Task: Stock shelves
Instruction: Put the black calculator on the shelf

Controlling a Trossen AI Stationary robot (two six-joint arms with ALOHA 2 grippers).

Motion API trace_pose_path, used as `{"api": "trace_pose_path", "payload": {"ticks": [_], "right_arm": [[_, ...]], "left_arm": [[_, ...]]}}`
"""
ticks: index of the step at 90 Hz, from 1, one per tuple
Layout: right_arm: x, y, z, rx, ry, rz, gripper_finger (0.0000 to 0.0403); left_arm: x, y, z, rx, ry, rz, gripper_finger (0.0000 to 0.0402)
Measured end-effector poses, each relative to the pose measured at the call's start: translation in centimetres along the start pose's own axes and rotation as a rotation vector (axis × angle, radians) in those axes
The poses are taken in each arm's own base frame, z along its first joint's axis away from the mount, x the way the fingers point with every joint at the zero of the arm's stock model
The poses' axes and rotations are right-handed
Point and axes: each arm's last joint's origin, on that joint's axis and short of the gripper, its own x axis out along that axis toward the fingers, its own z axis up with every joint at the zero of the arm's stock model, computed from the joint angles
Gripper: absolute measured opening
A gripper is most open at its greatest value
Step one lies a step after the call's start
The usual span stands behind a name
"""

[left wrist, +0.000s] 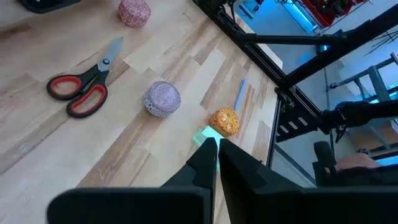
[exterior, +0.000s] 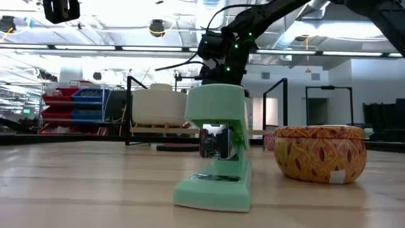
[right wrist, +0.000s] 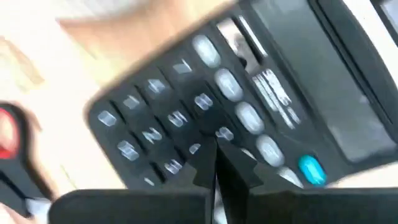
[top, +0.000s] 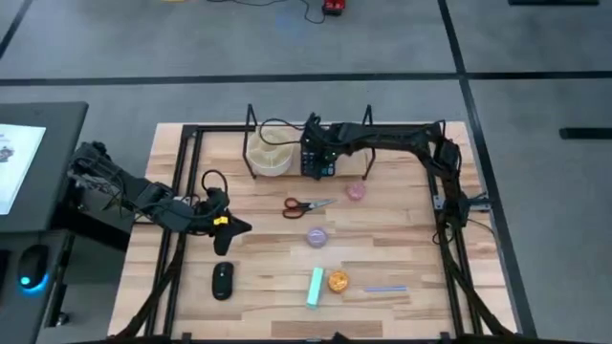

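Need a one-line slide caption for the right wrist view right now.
Right gripper, fingers together, poised just above the black calculator's keypad on the shelf, red scissors handle at the frame's edge.

Your right arm stretches across the table's far side, its gripper [top: 316,164] pressed closed, pointing down — your left gripper [top: 232,227], likewise closed, waits raised at the left.

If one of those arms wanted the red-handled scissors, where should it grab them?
Probably across the blades near the pivot, coming straight down. The scissors lie flat and closed on the table, so the narrow middle fits between two fingers; the handle loops look wider and rounder.
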Motion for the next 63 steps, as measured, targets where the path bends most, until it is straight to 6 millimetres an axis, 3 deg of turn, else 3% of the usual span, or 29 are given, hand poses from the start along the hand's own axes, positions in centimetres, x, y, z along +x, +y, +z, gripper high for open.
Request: {"api": "trace_pose_path", "payload": {"ticks": [21, 32, 40, 63], "right_arm": [[0.0, -0.1, 0.4, 0.099, -0.043, 0.003, 0.0000], [-1.4, -0.5, 0.2, 0.123, -0.028, -0.014, 0.0000], [-2.2, -1.4, -0.4, 0.181, 0.033, -0.075, 0.0000], [-1.7, -3.6, -1.9, 0.282, 0.180, -0.208, 0.0000]], "left_arm": [[0.0, 0.0, 0.0, 0.008, 0.005, -0.003, 0.0000], [0.0, 0.0, 0.0, 0.015, 0.005, -0.004, 0.0000], [0.0, 0.0, 0.0, 0.015, 0.004, -0.004, 0.0000], [0.0, 0.0, 0.0, 0.025, -0.002, -0.003, 0.0000]]}}
